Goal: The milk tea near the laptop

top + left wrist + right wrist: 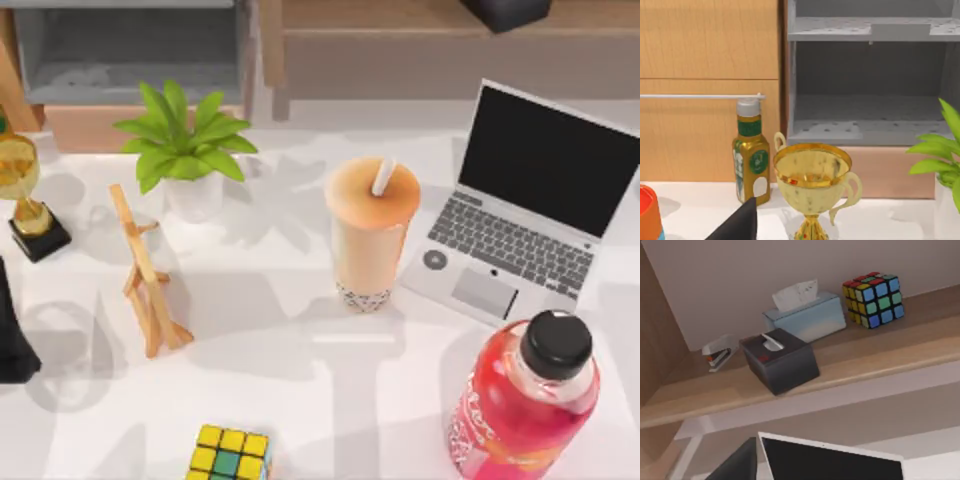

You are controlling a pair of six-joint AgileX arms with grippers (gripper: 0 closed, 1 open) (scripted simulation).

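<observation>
Milk tea stands upright on the white table, just left of the laptop, whose lid is open. Open tabletop lies in front of the cup; a pink bottle stands near the front right, a wooden easel to the left, a plant behind. Whether either gripper's fingers are open, I cannot tell. Left wrist view faces a gold trophy and green bottle. Right wrist view shows a shelf with 2 tissue boxes and a puzzle cube.
</observation>
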